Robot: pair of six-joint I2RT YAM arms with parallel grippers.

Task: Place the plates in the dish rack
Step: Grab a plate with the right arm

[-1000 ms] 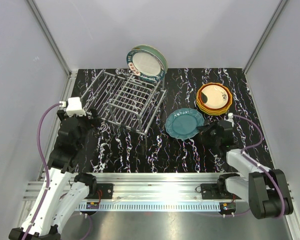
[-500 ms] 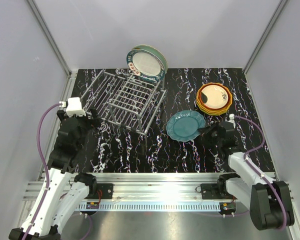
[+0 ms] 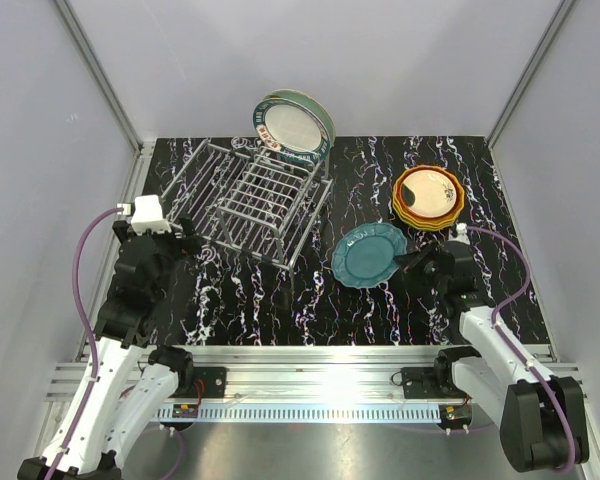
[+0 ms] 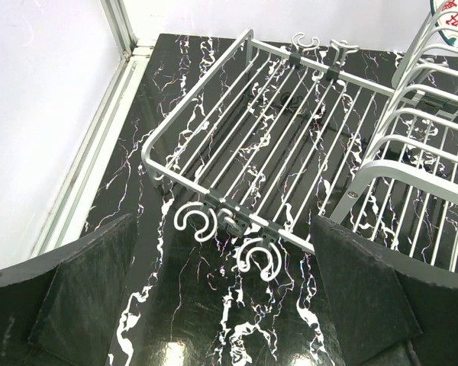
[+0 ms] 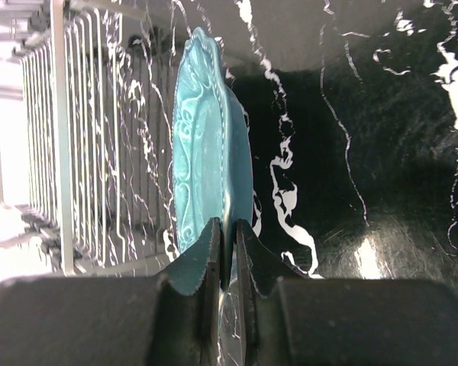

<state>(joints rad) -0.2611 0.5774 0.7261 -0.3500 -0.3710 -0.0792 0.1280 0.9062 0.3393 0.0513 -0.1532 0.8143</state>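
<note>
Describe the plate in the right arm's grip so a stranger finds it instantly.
Start at the silver dish rack on the black marbled table, look right toward the orange-rimmed plate stack. Between them is the teal plate, its rim pinched in the right arm's jaws: the only solid teal one.

A black marble-patterned tabletop (image 3: 310, 310) with white and purple veining is enclosed by plain white wall panels (image 3: 310, 50) at the left, far and right, joined by aluminium corner posts (image 3: 96, 68), with an aluminium extrusion rail (image 3: 310, 358) along the near edge reflecting bright light.
</note>
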